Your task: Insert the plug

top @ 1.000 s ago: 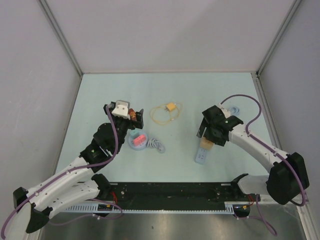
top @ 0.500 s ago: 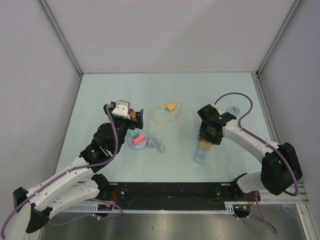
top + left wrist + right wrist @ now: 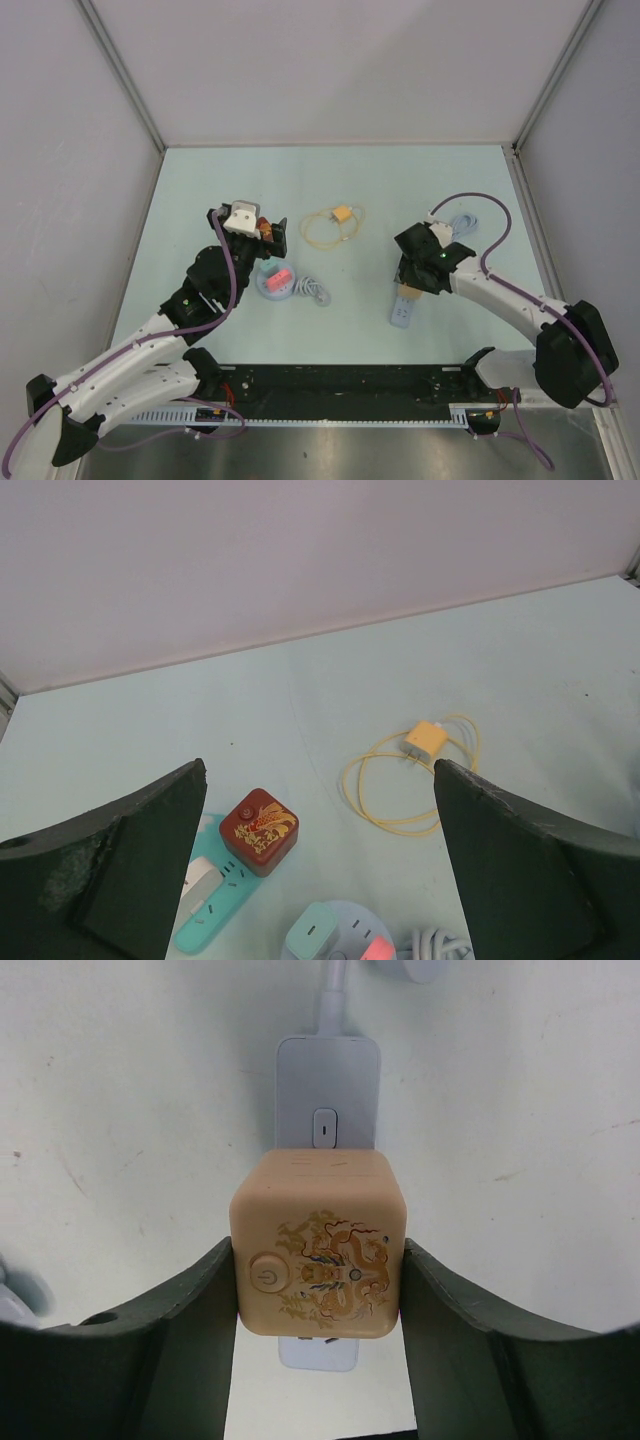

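Observation:
My right gripper (image 3: 318, 1290) is shut on a tan cube plug (image 3: 318, 1257) with a gold dragon print and a power button. It holds the plug over a pale lavender power strip (image 3: 328, 1090) lying on the table. Small prongs show under the cube's near edge. In the top view the tan plug (image 3: 407, 292) sits over the strip (image 3: 401, 316), under the right gripper (image 3: 412, 283). My left gripper (image 3: 318, 810) is open and empty, hovering above a dark red cube plug (image 3: 259, 831) that sits on a teal strip (image 3: 205, 920).
A round blue socket (image 3: 340, 935) carrying a teal plug and a pink one lies near the left gripper, with a white cable coil (image 3: 315, 290) beside it. A yellow charger with looped cable (image 3: 342, 214) lies mid-table. Grey walls enclose the table.
My right wrist has turned, come down slightly and closed on the tan plug over the strip, and its purple cable loop has swung. The left arm has not moved.

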Controlling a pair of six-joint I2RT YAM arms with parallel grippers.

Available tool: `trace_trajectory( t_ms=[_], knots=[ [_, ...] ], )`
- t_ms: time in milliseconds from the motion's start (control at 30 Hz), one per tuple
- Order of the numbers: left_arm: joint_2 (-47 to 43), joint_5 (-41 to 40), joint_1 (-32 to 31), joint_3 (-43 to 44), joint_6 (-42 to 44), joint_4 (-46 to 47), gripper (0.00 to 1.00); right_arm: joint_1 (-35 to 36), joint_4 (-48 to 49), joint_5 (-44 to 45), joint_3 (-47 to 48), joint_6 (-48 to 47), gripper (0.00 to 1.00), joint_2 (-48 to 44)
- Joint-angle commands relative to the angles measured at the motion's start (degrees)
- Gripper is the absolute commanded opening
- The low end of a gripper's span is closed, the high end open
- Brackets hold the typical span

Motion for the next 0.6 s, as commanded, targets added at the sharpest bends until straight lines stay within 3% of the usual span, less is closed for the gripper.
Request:
trace_trajectory(
  t_ms=[0,233,567],
  knots=[
    [-0.11,0.01,0.21,-0.29,-0.14,1.42,1.00,-0.53,0.32,-9.29,-9.38,0.85,0.00,3.84],
    [-0.11,-0.16,0.21,-0.29,0.03,1.42,1.00,3.69,3.13,-9.38,-9.38,1.46,0.00,10.08],
    [0.33,0.28,0.29,-0.12,-0.14,1.24,1.00,-1.66,7.79,1.42,-6.04,-2.84,0.00,2.61]
  ],
)
